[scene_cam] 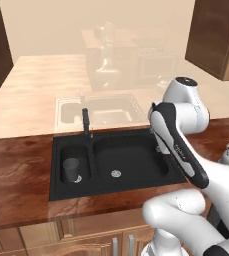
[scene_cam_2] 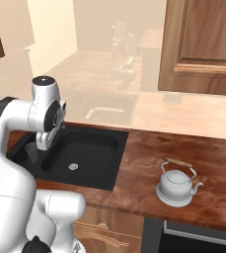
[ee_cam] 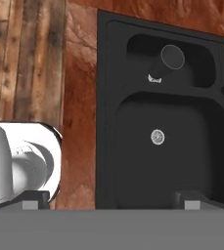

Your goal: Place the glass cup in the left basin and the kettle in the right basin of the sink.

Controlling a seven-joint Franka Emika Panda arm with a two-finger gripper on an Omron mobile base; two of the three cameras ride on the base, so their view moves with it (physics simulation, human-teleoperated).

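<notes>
While the glass cup point(scene_cam: 71, 169) already stands upright in the left basin point(scene_cam: 62, 156), close to its drain, that half of the job looks finished, and the hand view shows the cup alone there, well apart from any finger. Beyond the sink point(scene_cam_2: 115, 163), on the side of the right basin point(scene_cam_2: 92, 146), the kettle point(scene_cam_2: 176, 187) sits on the wooden desk point(scene_cam_2: 149, 148), upright, handle arched on top, well clear of the rim and untouched. That is likely why the arm hangs above the sink's wider basin with its camera looking straight down past the silver drain point(ee_cam: 157, 136). Its gripper point(ee_cam: 111, 202) has the jaws spread as wide as they go, with nothing between the fingertips point(ee_cam: 191, 201). Judging from this, the kettle's transfer has not begun; the arm must swing away from the sink toward the kettle, and the thin handle seems the natural hold.
</notes>
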